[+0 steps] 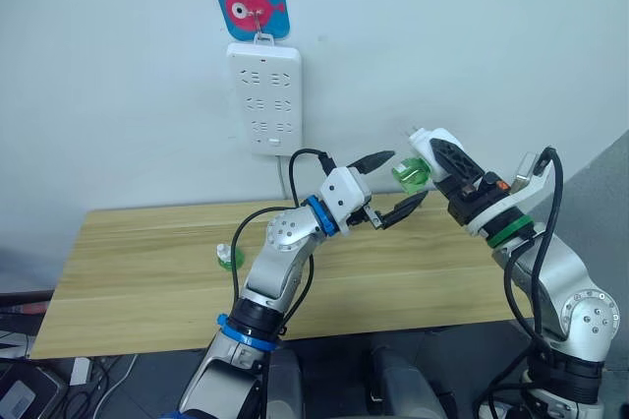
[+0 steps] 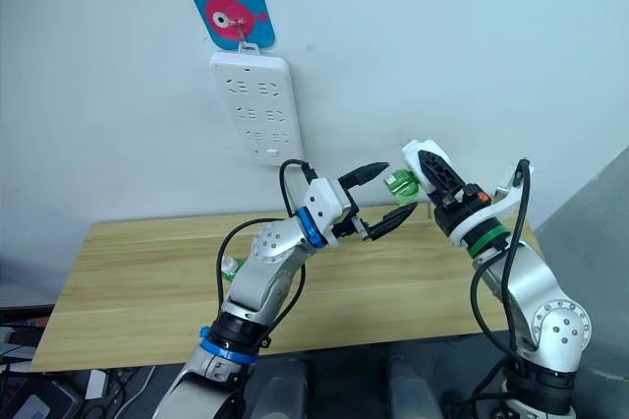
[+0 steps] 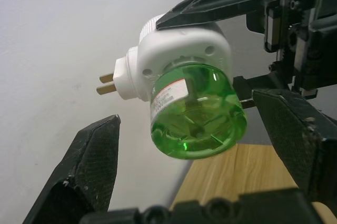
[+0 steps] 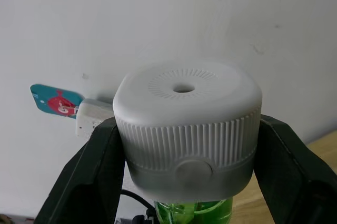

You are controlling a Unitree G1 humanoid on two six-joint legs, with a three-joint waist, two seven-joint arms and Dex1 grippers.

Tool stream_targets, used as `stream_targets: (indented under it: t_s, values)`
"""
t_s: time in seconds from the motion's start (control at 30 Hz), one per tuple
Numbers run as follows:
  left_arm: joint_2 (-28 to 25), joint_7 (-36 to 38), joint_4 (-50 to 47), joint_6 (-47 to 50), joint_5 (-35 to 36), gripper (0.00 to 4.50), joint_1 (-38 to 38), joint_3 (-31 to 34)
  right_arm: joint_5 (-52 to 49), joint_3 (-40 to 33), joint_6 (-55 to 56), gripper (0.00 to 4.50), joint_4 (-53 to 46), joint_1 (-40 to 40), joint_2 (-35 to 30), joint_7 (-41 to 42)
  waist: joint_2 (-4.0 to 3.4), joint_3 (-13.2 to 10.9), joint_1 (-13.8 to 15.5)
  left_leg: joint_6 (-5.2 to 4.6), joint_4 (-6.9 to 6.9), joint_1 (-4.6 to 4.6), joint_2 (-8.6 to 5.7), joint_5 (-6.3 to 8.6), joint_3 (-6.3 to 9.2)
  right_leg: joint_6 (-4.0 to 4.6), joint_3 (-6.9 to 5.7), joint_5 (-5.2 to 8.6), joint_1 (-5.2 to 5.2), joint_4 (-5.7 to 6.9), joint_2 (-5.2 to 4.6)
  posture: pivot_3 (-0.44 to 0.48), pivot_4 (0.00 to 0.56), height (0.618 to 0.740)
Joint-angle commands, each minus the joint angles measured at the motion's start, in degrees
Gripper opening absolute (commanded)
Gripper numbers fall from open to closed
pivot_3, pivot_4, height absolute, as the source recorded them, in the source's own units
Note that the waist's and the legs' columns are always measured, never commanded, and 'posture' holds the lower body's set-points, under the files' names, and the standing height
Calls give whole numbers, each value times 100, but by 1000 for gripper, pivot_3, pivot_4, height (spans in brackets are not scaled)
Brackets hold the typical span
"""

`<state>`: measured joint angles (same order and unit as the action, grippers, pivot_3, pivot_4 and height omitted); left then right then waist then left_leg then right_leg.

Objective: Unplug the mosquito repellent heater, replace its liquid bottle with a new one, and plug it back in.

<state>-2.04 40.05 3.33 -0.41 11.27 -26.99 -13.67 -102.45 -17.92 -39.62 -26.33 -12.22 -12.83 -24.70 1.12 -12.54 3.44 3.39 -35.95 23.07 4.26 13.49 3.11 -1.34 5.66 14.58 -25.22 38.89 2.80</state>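
My right gripper point(image 1: 433, 157) is shut on the mosquito repellent heater point(image 1: 423, 144), a white ribbed cylinder held in the air above the table's far right part. In the right wrist view both fingers point(image 4: 89, 176) press its sides, and its flat top point(image 4: 184, 88) has a small centre hole. A green liquid bottle point(image 3: 197, 113) hangs from the heater, and the heater's plug prongs point(image 3: 105, 83) are bare. My left gripper point(image 1: 407, 175) is open, one finger point(image 3: 89, 166) on each side of the bottle with gaps showing. Another green bottle point(image 1: 228, 257) stands on the table.
A long white power strip point(image 1: 263, 94) hangs on the wall from a blue fish hook point(image 1: 251, 3), its cord dropping behind the table. The wooden table point(image 1: 147, 281) reaches from the wall to near my arms. Cables and boxes lie on the floor at lower left.
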Motion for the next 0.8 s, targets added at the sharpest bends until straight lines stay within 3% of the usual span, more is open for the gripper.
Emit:
stream_targets:
  t_s: [0.03, 0.2, 0.23, 0.47, 0.6, 0.8]
  values:
    - [70, -76, -127, -152, -44, 3900, -34, -71, -191, 123, 212, 3006, -372, 32, -129, 77, 0, 0, -9, 0, 0, 0, 0, 0, 0, 0, 0, 0, 1, 0, 0, 250, 191, 740]
    - [87, -114, -227, -123, 8, 2342, -15, -126, -244, 283, 363, 3006, -434, 112, -279, 130, 1, 1, -17, 0, -2, -1, -1, 0, 1, 0, 0, 0, 3, 0, 0, 252, 187, 740]
    - [92, -123, -244, -115, 13, 2229, -10, -138, -236, 311, 389, 3006, -438, 131, -305, 141, 1, 1, -17, 0, -2, -1, -1, 0, 1, 0, 0, 0, 3, 0, 0, 252, 187, 740]
    - [5, -134, -262, -130, -60, 2232, 85, -190, -312, 473, 542, 3006, -503, 224, -428, 228, 1, 1, -13, 0, -2, -2, -1, 0, 2, 0, 0, 0, 3, 1, 0, 253, 183, 740]
    - [-147, 7, -433, 42, 109, 2232, 81, -101, -300, 592, 361, 4353, -462, 231, -744, 447, 1, 1, -15, 0, -4, -3, -1, 0, 2, 0, 0, 0, 5, 2, 0, 250, 185, 740]
    - [-1125, 984, -495, 153, 700, 2232, -119, 357, -787, 924, -637, 4433, 184, -153, -1942, 1105, 1, 0, -26, 0, -3, -8, 0, -1, 2, 1, 0, 0, 6, 7, 0, 271, 208, 740]
